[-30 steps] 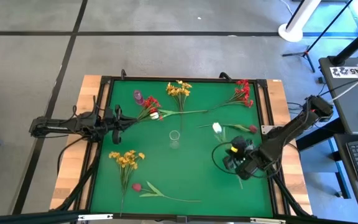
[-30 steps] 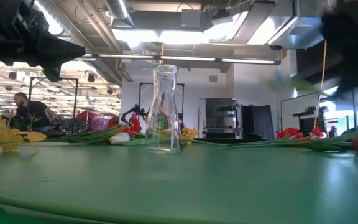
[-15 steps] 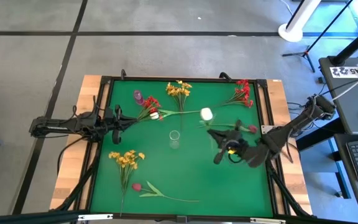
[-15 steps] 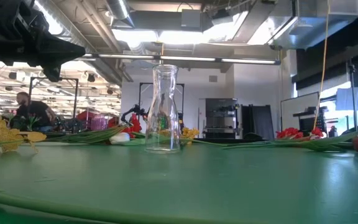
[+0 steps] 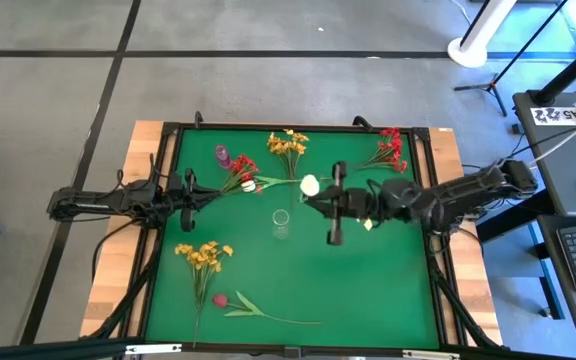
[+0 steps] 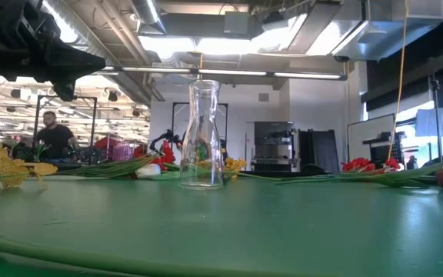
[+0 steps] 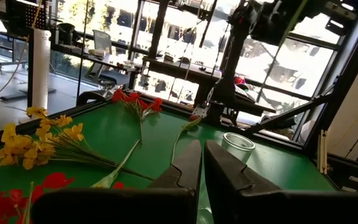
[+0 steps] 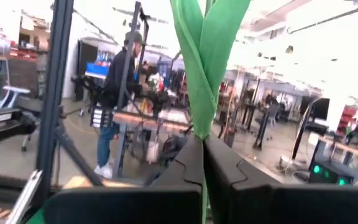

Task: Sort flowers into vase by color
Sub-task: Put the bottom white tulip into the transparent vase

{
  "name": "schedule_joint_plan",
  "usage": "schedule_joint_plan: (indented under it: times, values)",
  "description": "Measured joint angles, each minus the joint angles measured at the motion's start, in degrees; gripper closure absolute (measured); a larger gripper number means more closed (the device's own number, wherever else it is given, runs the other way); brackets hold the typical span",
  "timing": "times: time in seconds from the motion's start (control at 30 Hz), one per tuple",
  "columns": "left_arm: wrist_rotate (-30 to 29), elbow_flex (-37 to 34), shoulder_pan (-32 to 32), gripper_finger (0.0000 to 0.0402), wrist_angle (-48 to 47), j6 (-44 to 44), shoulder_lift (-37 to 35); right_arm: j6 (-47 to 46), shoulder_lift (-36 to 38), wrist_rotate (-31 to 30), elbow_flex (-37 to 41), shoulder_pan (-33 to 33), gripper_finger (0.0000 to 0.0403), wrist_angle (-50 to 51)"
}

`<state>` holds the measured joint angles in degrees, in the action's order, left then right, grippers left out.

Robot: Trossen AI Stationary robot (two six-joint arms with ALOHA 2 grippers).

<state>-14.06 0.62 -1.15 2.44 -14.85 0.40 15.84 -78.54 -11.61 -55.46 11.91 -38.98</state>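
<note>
The right gripper is lifted over the middle of the green counter, just beside the glass vase. Its fingers are pressed fully together on the green stem of a white flower; in the right wrist view the leaves stand straight up from between the two fingers. The white bud hangs in the air above the counter, between the vase and the far row of flowers.

The left gripper waits at the left side of the counter, close to a red cluster. Its fingers are almost together, with only a thin gap, and they hold nothing.

The other flowers lie flat on the counter. A yellow cluster and a second red cluster are at the far edge. Another yellow cluster lies near the left front, and a dark-red bud with its long stem is near the front edge. The vase stands upright, and I see no flower inside it.
</note>
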Motion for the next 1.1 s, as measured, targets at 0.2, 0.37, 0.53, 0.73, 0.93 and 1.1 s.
schedule_joint_plan:
  times: [0.2,0.37,0.53,0.73,0.93,1.1]
  values:
    - [0.0,0.0,0.0,0.0385,0.0,0.0,0.0,-3.5,-6.7,7.0,0.1,-6.9,0.0403,-6.1]
    - [0.0,0.0,0.0,0.0385,0.0,0.0,0.0,-6.6,-11.8,9.0,0.1,-9.1,0.0403,-9.7]
    - [0.0,0.0,0.0,0.0385,0.0,0.0,0.0,-7.4,-13.7,8.8,0.1,-9.4,0.0403,-8.9]
    - [0.0,0.0,0.0,0.0385,0.0,0.0,0.0,-8.2,-13.1,8.7,0.1,-9.3,0.0403,-9.2]
    - [0.0,0.0,0.0,0.0385,0.0,0.0,0.0,-8.1,-10.9,8.7,0.1,-9.3,0.0403,-10.4]
    - [0.0,0.0,0.0,0.0385,0.0,0.0,0.0,-10.3,-9.2,9.7,0.0,-9.3,0.0403,-8.3]
